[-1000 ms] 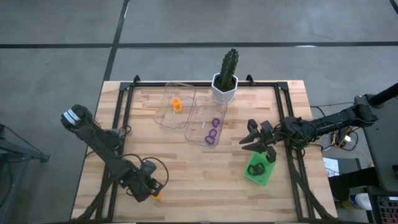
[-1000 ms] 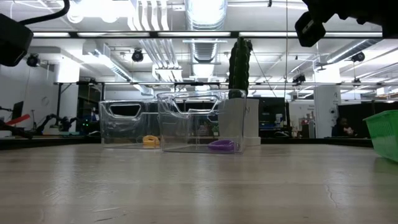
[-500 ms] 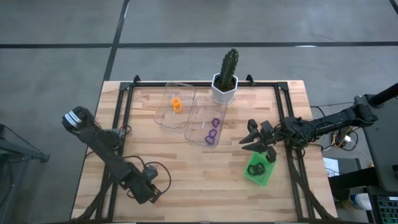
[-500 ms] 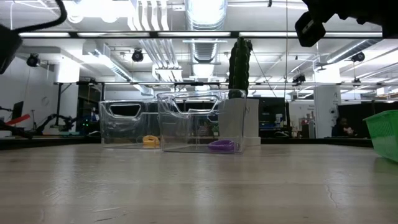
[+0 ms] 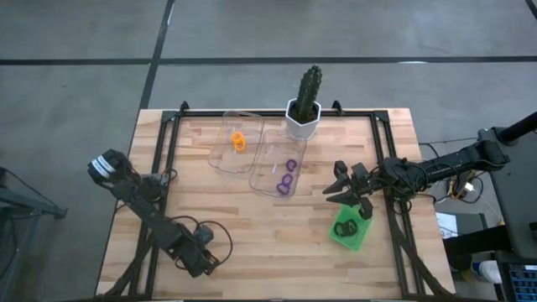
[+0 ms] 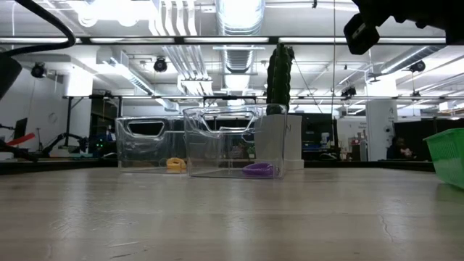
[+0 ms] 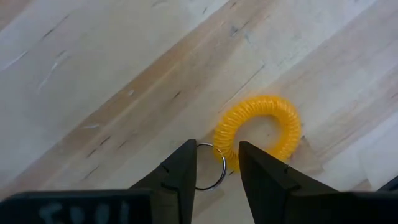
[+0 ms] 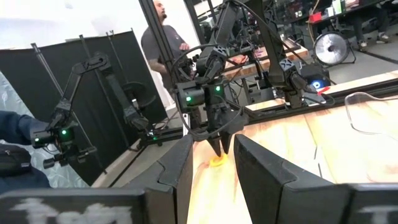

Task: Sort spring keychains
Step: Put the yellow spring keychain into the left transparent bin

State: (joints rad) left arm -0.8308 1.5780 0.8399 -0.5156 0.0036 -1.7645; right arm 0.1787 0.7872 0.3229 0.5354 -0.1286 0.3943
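Since a second ago the left gripper (image 5: 204, 262) has swung down over the orange keychain near the table's front-left corner, which showed beside it before and is now covered from above; the right arm has not shifted.

From above, with the cactus pot (image 5: 303, 117) as landmark: two clear trays lie in front of it. The left clear tray (image 5: 225, 157) holds one orange keychain (image 5: 238, 140), possibly two bunched together. The right clear tray (image 5: 270, 147) holds three purple keychains (image 5: 285, 178). Farther front and right of the pot sits one green tray (image 5: 353, 238) with black keychains (image 5: 344, 226) inside; their count cannot be made out. The right gripper (image 5: 349, 197) hovers just behind the green tray, its fingers spread apart, holding nothing.

At table height, both clear trays stand before the cactus; one yellow-orange loop and one purple loop show through their walls, the rest hidden. The green tray is cut off at the edge.

The left wrist view shows one orange coil keychain (image 7: 261, 134) with a metal ring (image 7: 210, 165) lying on the wooden table (image 7: 93, 81). The left fingers (image 7: 180, 171) are narrowly parted, astride the ring, not gripping.

The right wrist view shows the right fingers (image 8: 177, 165) parted, the left gripper far off over the orange coil (image 8: 218, 161), and a person (image 8: 163, 40) beyond the table.
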